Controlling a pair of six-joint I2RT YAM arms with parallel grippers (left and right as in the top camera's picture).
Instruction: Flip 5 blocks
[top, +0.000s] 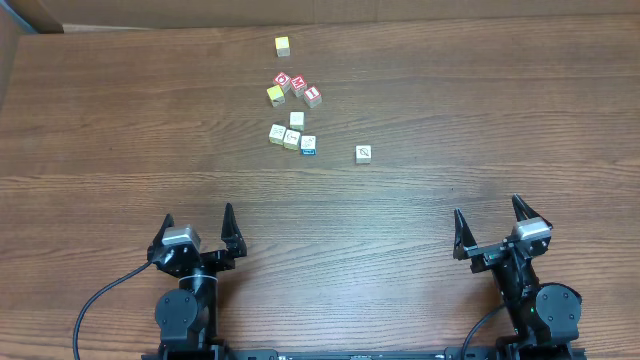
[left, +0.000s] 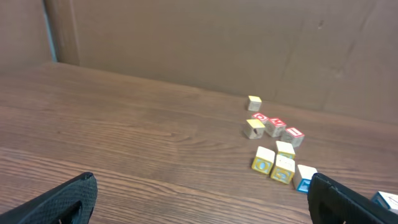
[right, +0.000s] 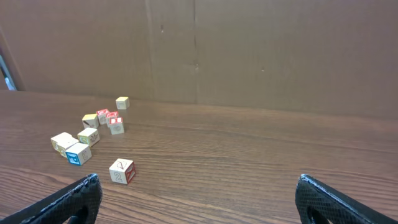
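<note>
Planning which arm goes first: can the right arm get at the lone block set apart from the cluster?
Probably yes. The lone block stands clear of the other blocks, with bare table between it and the open right gripper. Nothing blocks the way, though reach itself is a guess.

Matt wood-grain table (top: 120, 120); small wooden blocks (top: 291, 139), painted faces.

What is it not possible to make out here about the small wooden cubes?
Overhead: the markings on the pale cream wooden cubes are too small to read.
Left wrist: the lone cream cube is cut by the right edge and partly behind the right-hand finger.
All views: cubes' undersides face the brown wooden table.
</note>
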